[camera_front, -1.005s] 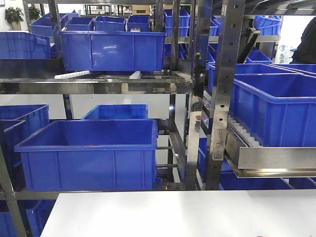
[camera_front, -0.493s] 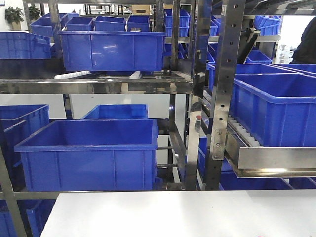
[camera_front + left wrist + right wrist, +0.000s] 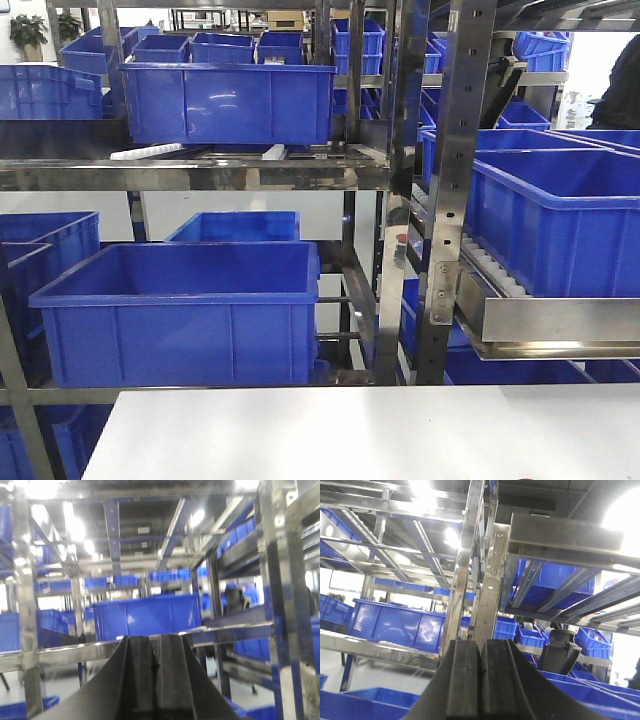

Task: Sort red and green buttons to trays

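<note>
Jaws pressed together and holding nothing, the left end effector [image 3: 155, 680] and right end effector [image 3: 480, 680] face steel racking [image 3: 445, 200]. A blue crate [image 3: 180, 310] sits at 9 o'clock, the white bench [image 3: 360, 435] at 6. I cannot tell where the buttons and trays lie

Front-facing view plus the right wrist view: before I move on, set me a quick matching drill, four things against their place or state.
Things
1. flat white tabletop
2. deep blue plastic crate, the largest at left
3. perforated shiny steel upright post
4. black right claw

Places or states
A. shut, nothing between the fingers
B. on the lower left shelf
C. along the bottom edge of the front view
D. standing right of centre, between the racks

Pairs: 1-C, 2-B, 3-D, 4-A.
</note>
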